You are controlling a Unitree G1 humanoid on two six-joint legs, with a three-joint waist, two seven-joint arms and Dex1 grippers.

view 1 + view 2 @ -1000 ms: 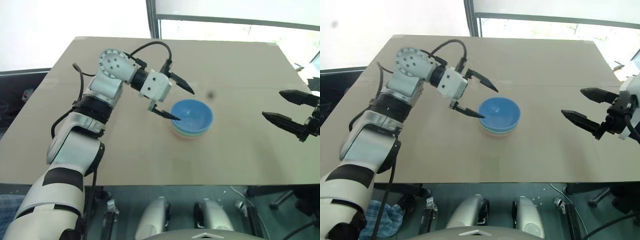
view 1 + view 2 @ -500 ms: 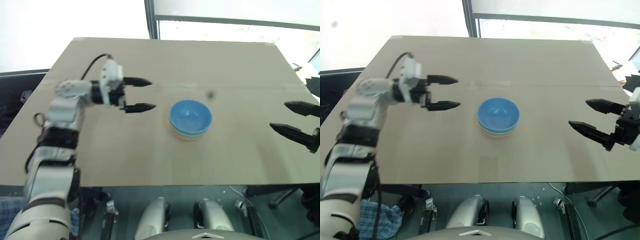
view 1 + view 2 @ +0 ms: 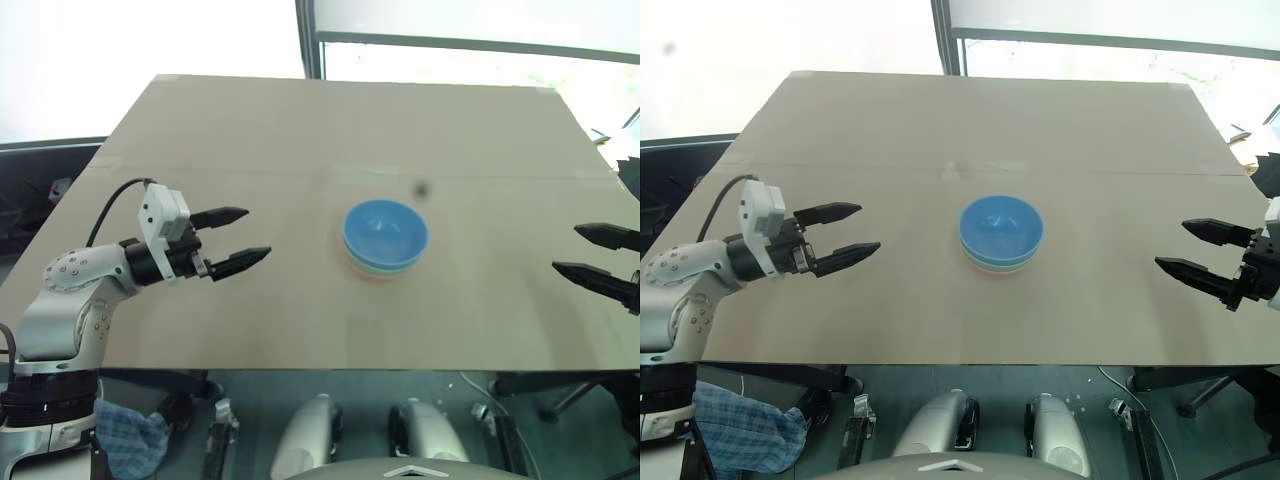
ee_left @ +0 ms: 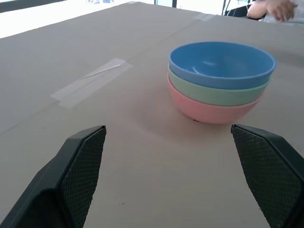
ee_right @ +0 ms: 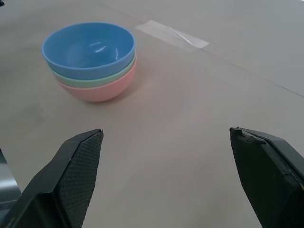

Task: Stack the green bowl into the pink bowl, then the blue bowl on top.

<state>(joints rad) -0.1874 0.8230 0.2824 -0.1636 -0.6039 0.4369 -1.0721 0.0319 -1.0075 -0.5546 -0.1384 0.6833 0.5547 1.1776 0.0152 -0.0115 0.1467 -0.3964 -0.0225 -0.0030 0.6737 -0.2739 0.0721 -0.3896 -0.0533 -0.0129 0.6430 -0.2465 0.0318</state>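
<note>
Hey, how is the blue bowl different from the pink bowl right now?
The blue bowl is bright blue; the pink bowl is salmon pink. The blue bowl sits on top of the stack with its inside open to view, while the pink bowl is at the bottom, resting on the table, with the green bowl nested in it. Both are plain, round, upright and look the same size.

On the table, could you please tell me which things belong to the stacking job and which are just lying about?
Part of the job:
- blue bowl, top of the stack
- green bowl, middle
- pink bowl, bottom

Just lying about:
- strip of clear tape on the table
- checked cloth on the floor
</note>
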